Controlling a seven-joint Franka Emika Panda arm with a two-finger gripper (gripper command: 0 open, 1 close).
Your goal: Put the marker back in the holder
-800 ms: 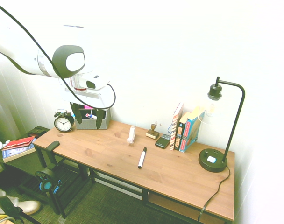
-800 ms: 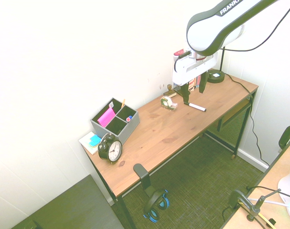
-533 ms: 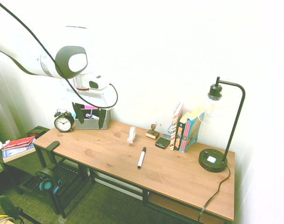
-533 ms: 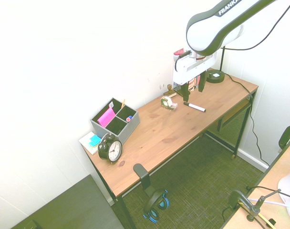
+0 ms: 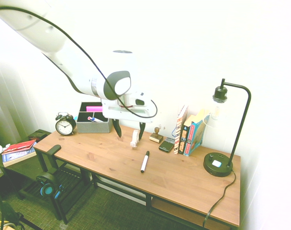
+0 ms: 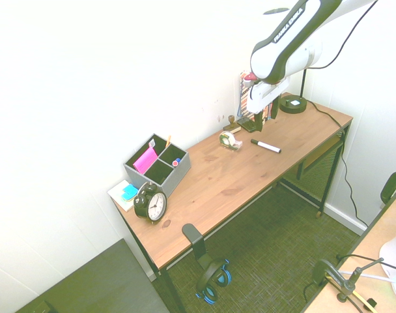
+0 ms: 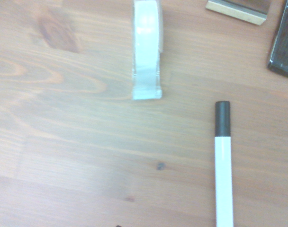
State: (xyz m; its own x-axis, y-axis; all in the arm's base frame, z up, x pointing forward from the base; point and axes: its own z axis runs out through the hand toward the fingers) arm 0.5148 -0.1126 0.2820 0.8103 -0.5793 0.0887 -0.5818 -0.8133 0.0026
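- At the far left of the first exterior view, a black round alarm clock (image 5: 65,124) with a white face stands upright at the back corner of the long wooden desk (image 5: 112,165).
- Just beside the clock sits the grey rectangular box-shaped holder (image 5: 93,120), split into several open compartments; a bright pink slip (image 5: 94,109) shows in one of them, and small blue and red items lie in another, too small to name.
- Further right, the black two-finger gripper (image 5: 129,130) hangs from the white arm, pointing straight down above the desk; its fingers (image 5: 117,128) stand spread wide apart with nothing between them.
- A small white tape dispenser (image 5: 134,138) stands on edge below and between the spread fingers, apart from them.
- The slim marker (image 5: 145,161) lies flat on the bare wood in front of the dispenser, near it but not touching, and well apart from the holder.
- Its barrel is plain white, with a black cap at the end nearer the wall and a short black tip at the other end; in the wrist view the black cap meets the smooth white barrel (image 7: 223,175) squarely, and no print is readable.
- Right of the marker, a small wooden stamp (image 5: 156,136), a dark phone-like slab (image 5: 166,144) and a row of upright books (image 5: 189,132) stand along the wall.
- At the far right stands a black desk lamp (image 5: 221,160) with a round base.
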